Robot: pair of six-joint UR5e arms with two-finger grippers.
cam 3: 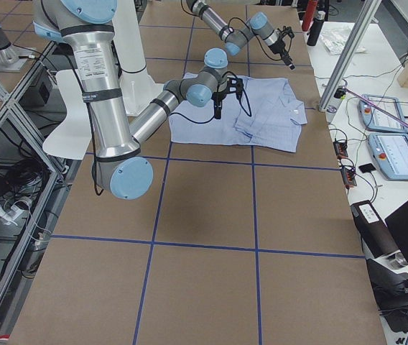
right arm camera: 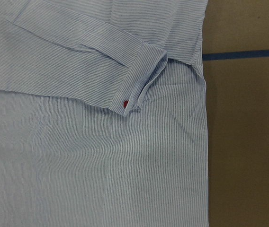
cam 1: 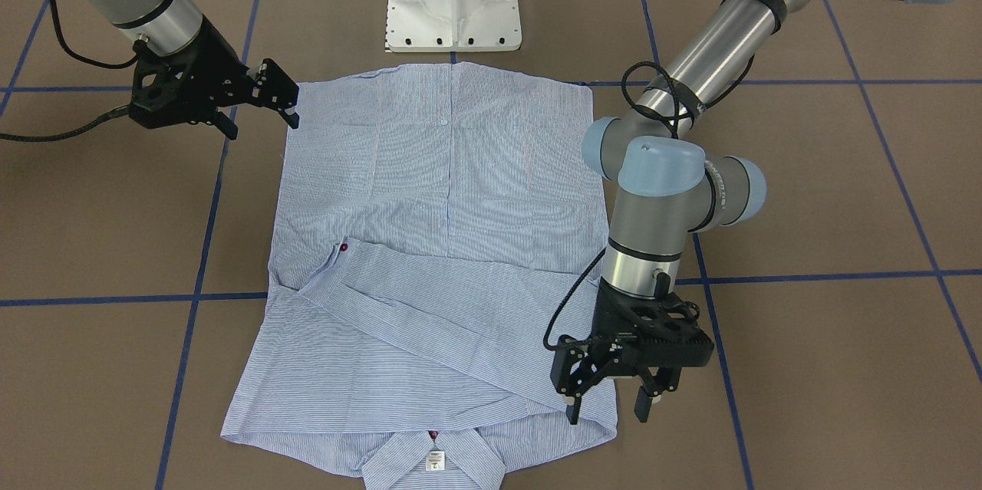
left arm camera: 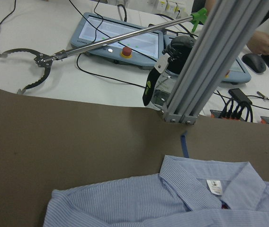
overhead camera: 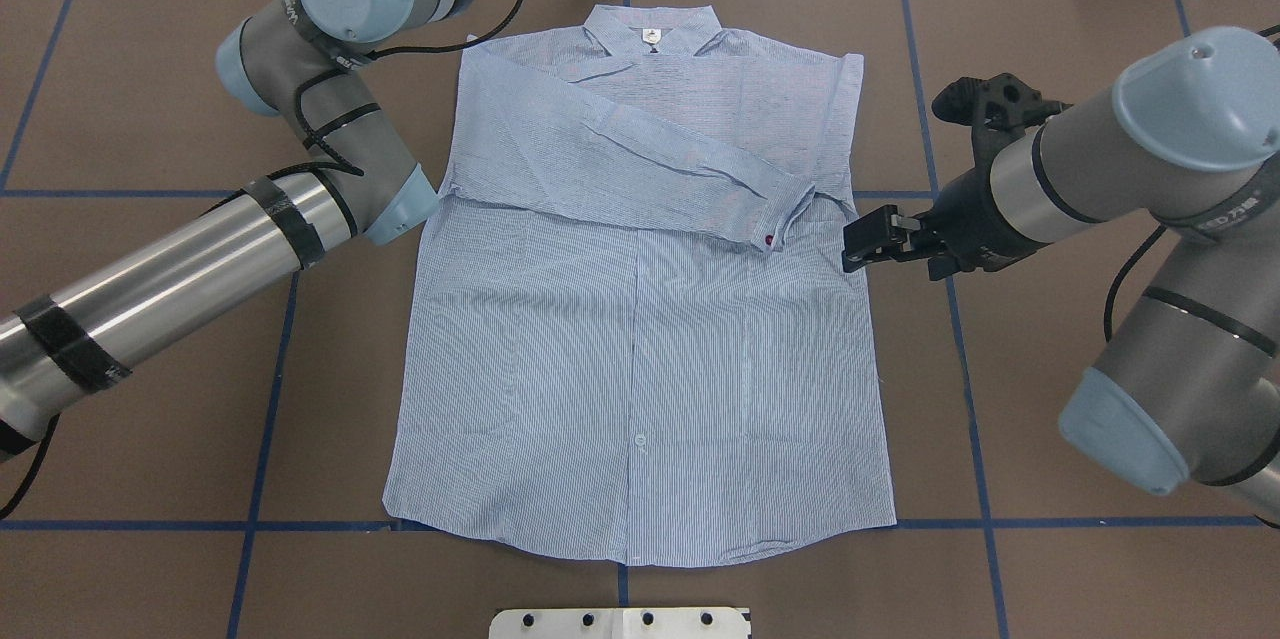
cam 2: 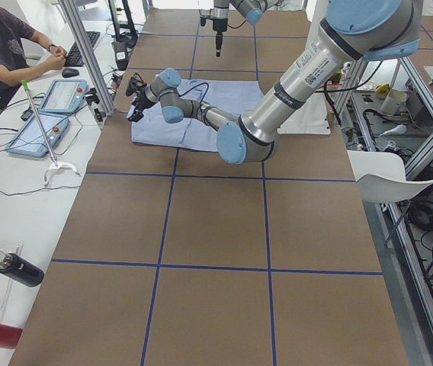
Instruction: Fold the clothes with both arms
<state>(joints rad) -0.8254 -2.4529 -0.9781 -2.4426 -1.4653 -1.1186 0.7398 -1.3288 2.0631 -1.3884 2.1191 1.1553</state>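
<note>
Striped shirt (overhead camera: pixel 640 359) lies flat on the tabletop (overhead camera: pixel 150 69), collar (overhead camera: pixel 650 24) away from the robot. One sleeve (overhead camera: pixel 620 159) is folded across the upper body, its cuff (overhead camera: pixel 785 214) near the right side. The left gripper (cam 1: pixel 607 409) is at the shoulder corner by the collar, jaws apart and empty. It is clear of the cloth, and the wrist partly hides it overhead. The right gripper (cam 1: pixel 262 127) hovers by the shirt's right edge, jaws apart and empty. The front view cuts off the collar's end.
</note>
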